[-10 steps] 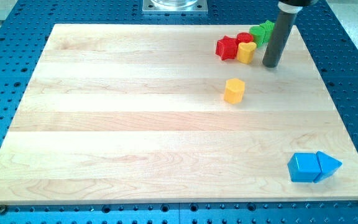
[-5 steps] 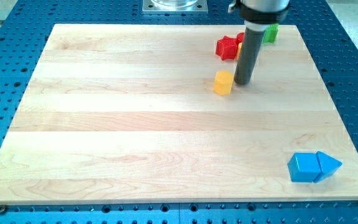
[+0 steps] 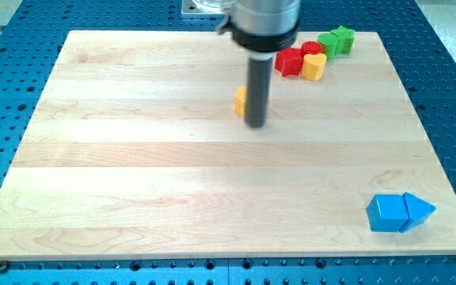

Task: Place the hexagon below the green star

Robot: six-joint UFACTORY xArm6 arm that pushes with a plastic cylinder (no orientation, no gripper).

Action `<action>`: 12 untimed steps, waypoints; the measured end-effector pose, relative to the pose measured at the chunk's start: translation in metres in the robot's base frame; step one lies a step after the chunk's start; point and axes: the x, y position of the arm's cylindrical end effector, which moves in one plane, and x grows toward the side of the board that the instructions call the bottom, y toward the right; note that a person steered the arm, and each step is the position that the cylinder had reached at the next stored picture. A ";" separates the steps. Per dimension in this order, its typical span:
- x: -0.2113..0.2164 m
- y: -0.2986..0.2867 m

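Shoved left across the board (image 3: pixel 133 166) since a moment ago: rod with tip (image 3: pixel 256 125) down, no gripper to open or shut, tight against the mostly hidden yellow hexagon (image 3: pixel 240 101), well left of red star (image 3: pixel 290 61), yellow block (image 3: pixel 314 66), green star (image 3: pixel 340 39).
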 end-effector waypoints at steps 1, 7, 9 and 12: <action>-0.021 -0.012; -0.054 0.070; -0.039 0.100; -0.046 0.192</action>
